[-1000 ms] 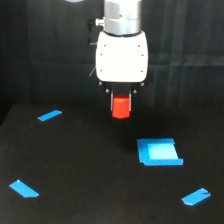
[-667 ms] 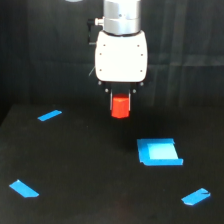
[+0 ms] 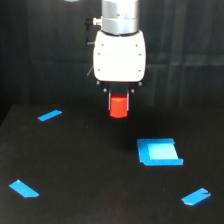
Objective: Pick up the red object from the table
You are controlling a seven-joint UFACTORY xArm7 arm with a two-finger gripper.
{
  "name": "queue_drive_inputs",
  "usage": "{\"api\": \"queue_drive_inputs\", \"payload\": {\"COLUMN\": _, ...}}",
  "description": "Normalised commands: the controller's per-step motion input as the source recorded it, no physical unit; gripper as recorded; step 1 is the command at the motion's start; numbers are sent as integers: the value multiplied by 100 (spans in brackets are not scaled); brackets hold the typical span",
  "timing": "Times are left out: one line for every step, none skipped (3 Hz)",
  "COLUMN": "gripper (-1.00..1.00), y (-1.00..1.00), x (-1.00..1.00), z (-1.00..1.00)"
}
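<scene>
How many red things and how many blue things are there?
Red: 1, the red object in the gripper.
Blue: 4, the blue square piece and three tape strips on the table.
Total: 5

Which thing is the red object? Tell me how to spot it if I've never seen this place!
Find the big white robot arm above the black table. Look just under its white body, where the gripper holds the red object, a little stubby block. It is the only red thing; the flat square piece and tape strips are all blue.
</scene>
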Motion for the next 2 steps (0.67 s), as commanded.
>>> {"api": "queue_drive_inputs", "payload": {"gripper": -100, "y": 1, "x": -10, "z": 7}}
{"api": "queue_drive_inputs", "payload": {"gripper": -92, "y": -4, "x": -5, "z": 1}}
